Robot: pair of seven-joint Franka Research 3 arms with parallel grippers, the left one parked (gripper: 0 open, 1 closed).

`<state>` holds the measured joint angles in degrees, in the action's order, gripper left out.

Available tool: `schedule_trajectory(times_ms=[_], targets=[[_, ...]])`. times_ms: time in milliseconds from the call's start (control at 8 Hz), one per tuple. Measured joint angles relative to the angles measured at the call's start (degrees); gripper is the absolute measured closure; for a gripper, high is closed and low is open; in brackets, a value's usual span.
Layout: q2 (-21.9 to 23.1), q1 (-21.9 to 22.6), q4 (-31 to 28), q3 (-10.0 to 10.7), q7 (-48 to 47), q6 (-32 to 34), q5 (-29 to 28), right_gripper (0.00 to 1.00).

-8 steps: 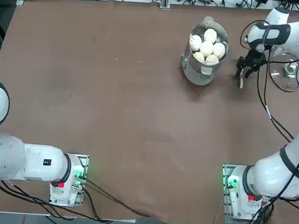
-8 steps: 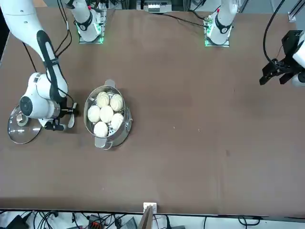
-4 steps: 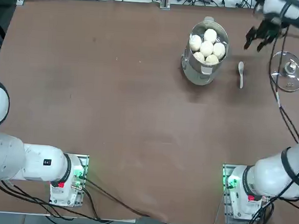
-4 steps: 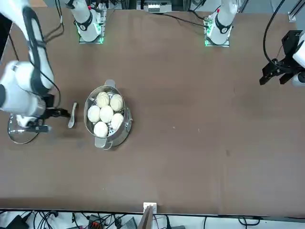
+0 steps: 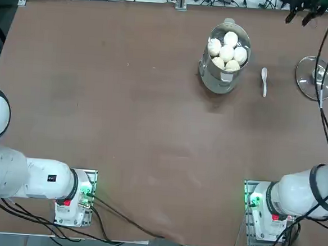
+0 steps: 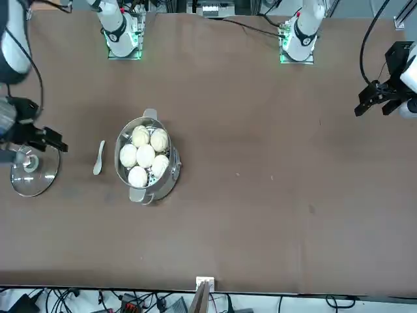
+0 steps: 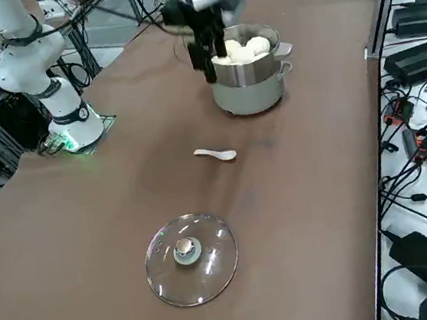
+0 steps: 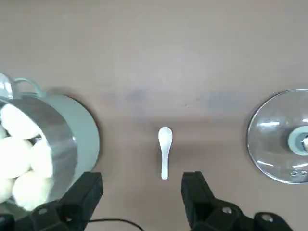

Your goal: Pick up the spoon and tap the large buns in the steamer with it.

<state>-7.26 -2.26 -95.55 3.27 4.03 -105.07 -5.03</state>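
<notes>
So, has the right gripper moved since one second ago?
Yes. The right gripper, open, was down at the spoon between the steamer and the lid. In the top view it has gone up past the lid toward the table's far edge.

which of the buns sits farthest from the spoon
The bun against the steamer wall on the side away from the spoon; the other five lie closer to the spoon's side.

The right gripper [image 5: 302, 13] is cut off at the tabletop's far edge overhead; the steamer [image 8: 72, 139] and glass lid [image 8: 274, 137] are cropped in the wrist view.
</notes>
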Motion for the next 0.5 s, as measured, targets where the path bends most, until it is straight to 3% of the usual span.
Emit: schedule_trajectory(times_ms=[500], targets=[[7.6, 2.6, 0.3, -0.5, -4.8, 7.0, 6.5, 0.0]])
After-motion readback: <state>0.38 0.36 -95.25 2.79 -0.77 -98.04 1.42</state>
